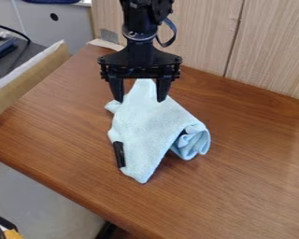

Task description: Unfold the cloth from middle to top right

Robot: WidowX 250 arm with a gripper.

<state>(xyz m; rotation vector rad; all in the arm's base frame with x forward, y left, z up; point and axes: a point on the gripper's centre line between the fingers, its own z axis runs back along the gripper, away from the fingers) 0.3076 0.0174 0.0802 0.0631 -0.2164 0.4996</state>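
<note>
The gripper (139,99) hangs at the upper middle of the camera view, its two fingers spread wide. Between and behind them lies the upper part of the light blue cloth (142,123); whether they touch it I cannot tell. The cloth is crumpled on the brown table, narrowing to a point at the top and to a corner at the bottom. Its right side is rolled and folded over, with a shaded hollow beneath. A black strip shows along its lower left edge.
The brown wooden table (252,182) extends around the cloth. A light wood panel (202,37) rises along its back edge. At the left, a tan raised edge (33,72) borders a dark area with a cable.
</note>
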